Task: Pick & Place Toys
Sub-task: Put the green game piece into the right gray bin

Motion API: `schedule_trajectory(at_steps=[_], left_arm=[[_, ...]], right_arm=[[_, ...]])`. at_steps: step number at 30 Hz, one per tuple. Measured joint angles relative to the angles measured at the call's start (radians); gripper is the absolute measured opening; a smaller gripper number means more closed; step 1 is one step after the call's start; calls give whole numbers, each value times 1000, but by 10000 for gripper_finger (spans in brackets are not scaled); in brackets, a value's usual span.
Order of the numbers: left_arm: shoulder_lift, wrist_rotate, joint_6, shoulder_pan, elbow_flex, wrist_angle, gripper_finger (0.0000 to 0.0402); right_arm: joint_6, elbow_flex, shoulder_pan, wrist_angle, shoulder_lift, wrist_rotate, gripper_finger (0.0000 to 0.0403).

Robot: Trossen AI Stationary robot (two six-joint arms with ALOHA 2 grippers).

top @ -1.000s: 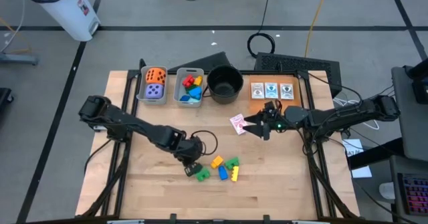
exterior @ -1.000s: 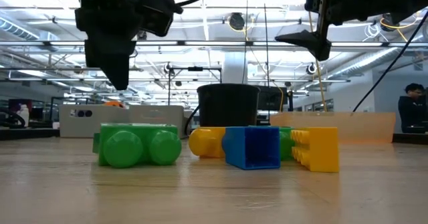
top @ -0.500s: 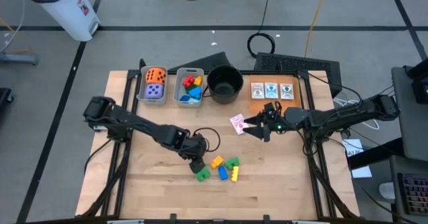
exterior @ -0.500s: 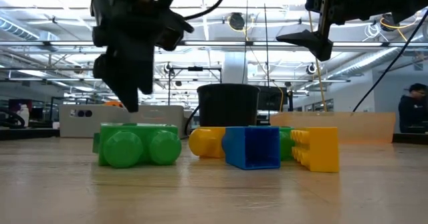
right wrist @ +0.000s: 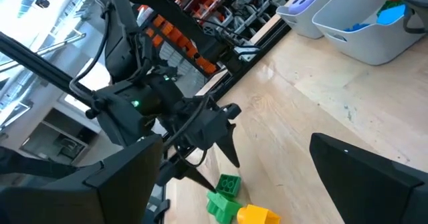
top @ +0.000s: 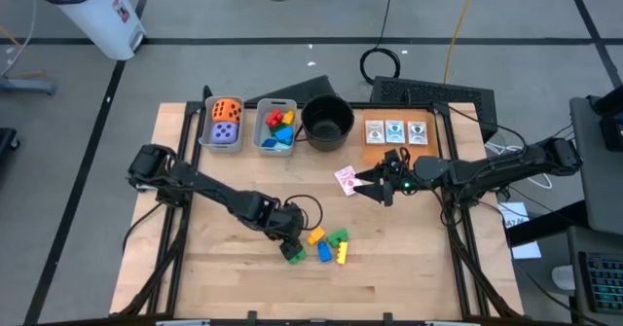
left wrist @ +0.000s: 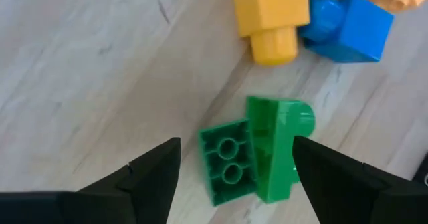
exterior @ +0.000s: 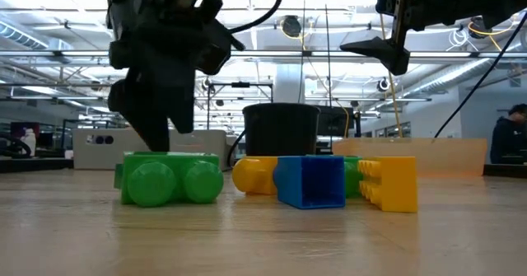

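Taking the round black pot (top: 327, 122) as the landmark: two grey bins (top: 275, 127) beside it already hold toys, an orange die (top: 227, 110) and purple die (top: 226, 131) in the farther one, red, blue and yellow blocks in the nearer. Three picture cards (top: 394, 130) lie on the pot's other side. Left to do, by my reading: a loose cluster of blocks well below the pot, and a pink card (top: 345, 179). The left gripper (top: 289, 245) hangs over the green block (left wrist: 257, 150), fingers spread either side, not clamped. The right gripper (top: 375, 183) waits open near the pink card
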Motion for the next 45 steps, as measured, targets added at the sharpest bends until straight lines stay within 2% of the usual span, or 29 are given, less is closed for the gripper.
schedule_trajectory(at_steps=[21, 45], left_arm=[[63, 1, -21, -9, -1, -16, 294], [64, 52, 6, 48, 0, -203, 294]], right_arm=[[17, 0, 0, 1, 0, -1, 375], [19, 0, 0, 0, 0, -1, 375]])
